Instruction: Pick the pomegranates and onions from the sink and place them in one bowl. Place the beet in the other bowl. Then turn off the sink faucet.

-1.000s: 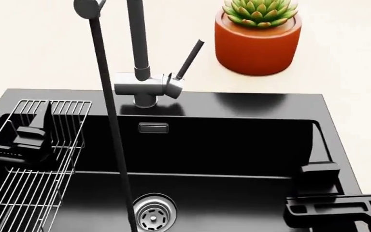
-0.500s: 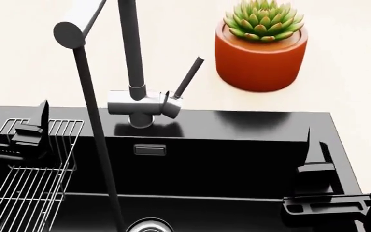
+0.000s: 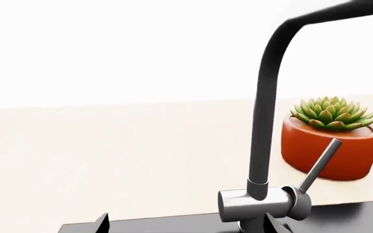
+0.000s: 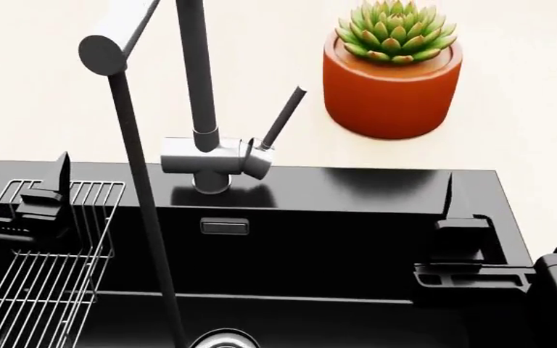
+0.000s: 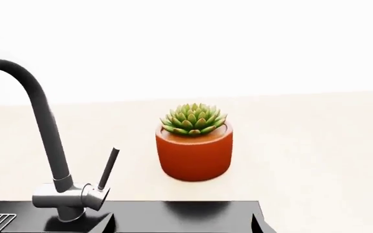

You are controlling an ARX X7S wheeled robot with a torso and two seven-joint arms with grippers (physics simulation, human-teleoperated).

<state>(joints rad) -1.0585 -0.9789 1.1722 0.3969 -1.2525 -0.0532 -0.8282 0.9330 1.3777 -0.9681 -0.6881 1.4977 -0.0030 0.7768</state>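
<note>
The sink faucet stands on the back rim of the black sink; its thin lever handle slants up toward the right. A dark line drops from the spout's end toward the steel drain. My left gripper is open over the wire rack, with the faucet's base close by one fingertip. My right gripper hangs open over the sink's right side, facing the back rim. Pomegranates, onions, beet and both bowls are out of view.
An orange pot with a green succulent sits on the pale counter behind the sink, right of the faucet; the same pot shows ahead of my right gripper. The lever points toward it.
The head view has tilted up, so the sink and drain sit lower in it. My right gripper has moved toward the back rim and its second finger now shows. The left gripper has barely shifted.
</note>
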